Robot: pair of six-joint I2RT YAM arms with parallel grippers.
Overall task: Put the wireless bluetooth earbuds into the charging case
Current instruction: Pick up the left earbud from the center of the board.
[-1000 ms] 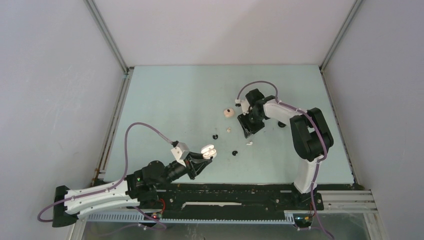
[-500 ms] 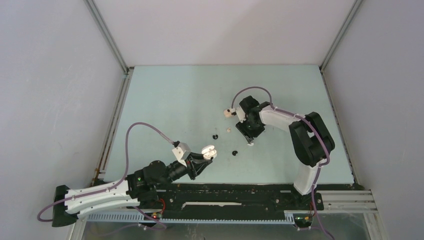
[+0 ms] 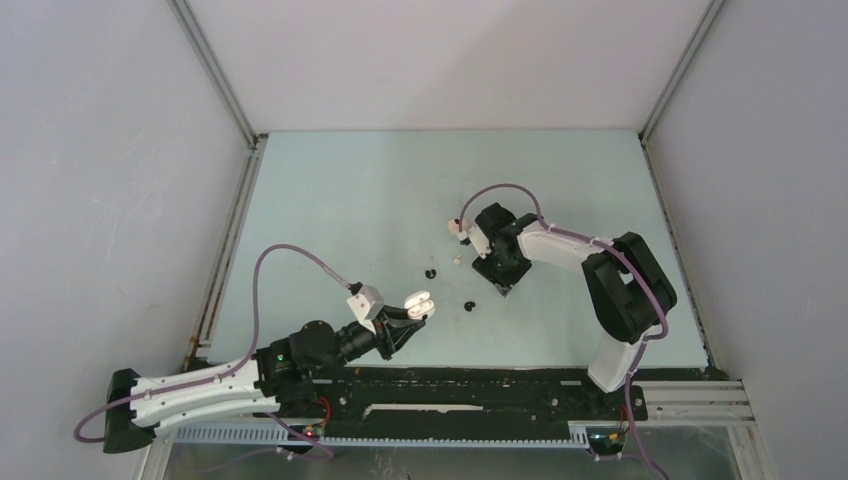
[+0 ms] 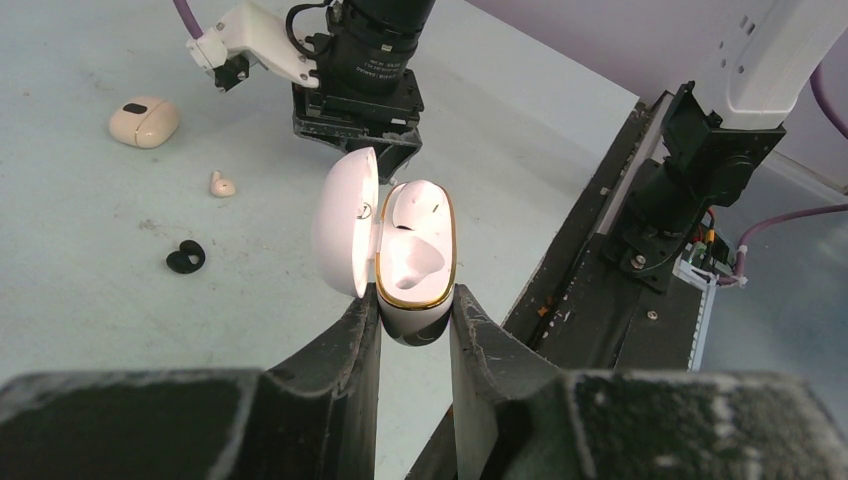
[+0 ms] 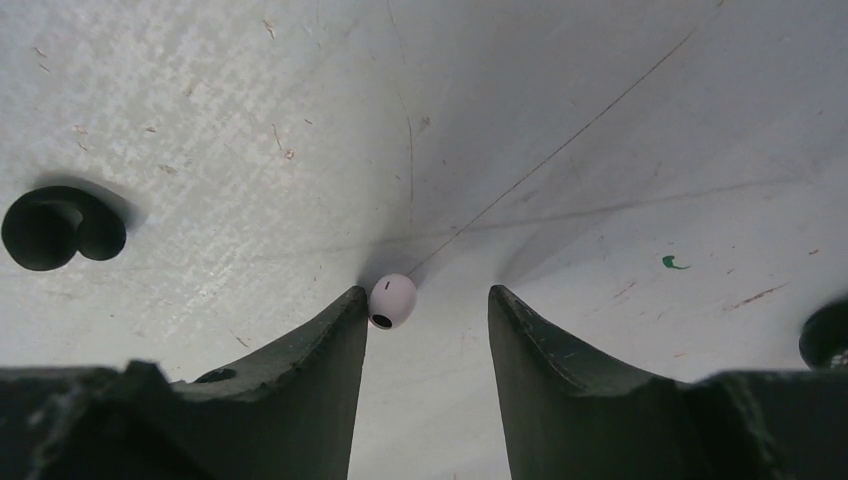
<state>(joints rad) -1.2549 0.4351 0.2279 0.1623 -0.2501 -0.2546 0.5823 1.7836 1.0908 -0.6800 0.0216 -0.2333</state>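
My left gripper [image 3: 408, 318] is shut on the base of an open white charging case [image 3: 418, 303] with a gold rim and holds it above the near table. In the left wrist view the case [image 4: 415, 250] stands lid-open between my fingers, its wells empty. My right gripper [image 3: 500, 280] points down at the table and is open. In the right wrist view a tiny white earbud [image 5: 392, 300] lies on the table between the fingertips, touching the left finger [image 5: 335, 330]; the gripper [image 5: 425, 297] has not closed on it.
Two black earbuds [image 3: 430, 272] [image 3: 468, 305] and a beige earbud [image 3: 457, 260] lie between the arms. A closed beige case [image 4: 144, 121] sits beside the right wrist. A black earbud [image 5: 62, 226] lies left of the right fingers. The black base rail [image 3: 450, 385] runs along the near edge.
The right arm has moved toward the near side, staying low, so its open fingers straddle the white earbud. The left arm with the case has stayed still.
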